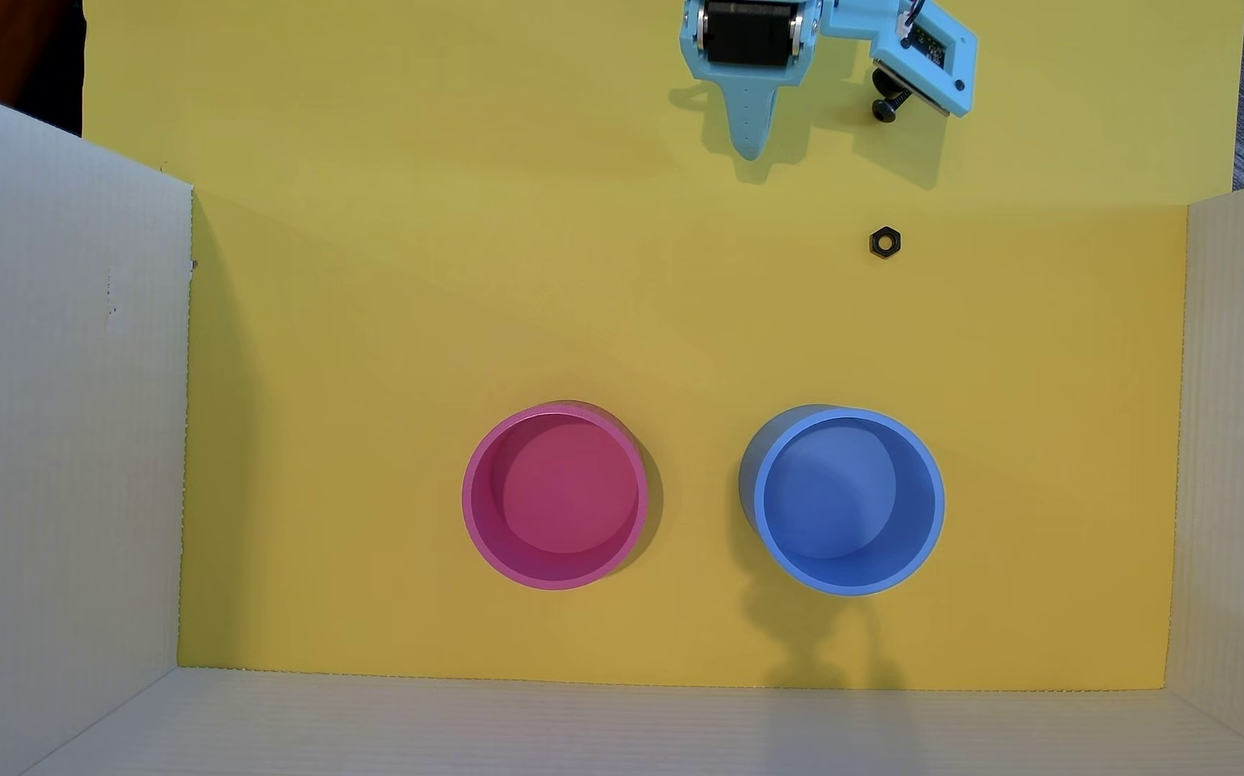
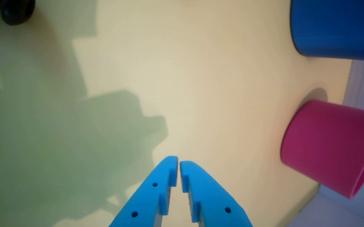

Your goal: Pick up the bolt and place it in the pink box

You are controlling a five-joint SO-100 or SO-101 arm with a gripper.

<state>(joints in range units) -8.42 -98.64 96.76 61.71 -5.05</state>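
Black bolt [image 1: 890, 106] lies on yellow floor at the top, partly hidden under the arm's camera mount.
Gripper [image 1: 748, 153] beside it, fingertips almost touching, holding nothing. Nut [image 1: 884, 242] nearby; pink box [image 1: 555, 496] and blue cup [image 1: 848, 500] well apart, empty.

The bolt [image 1: 887, 106] — half hidden under the camera mount [image 1: 925, 56]; wrist view crops it, blurred.

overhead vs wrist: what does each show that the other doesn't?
Only overhead: the hex nut on the yellow mat, the white cardboard walls, and both cups' empty insides. Only wrist: the gripper tips nearly touching, nothing between them. Both: the pink box, the blue cup, and the bolt.
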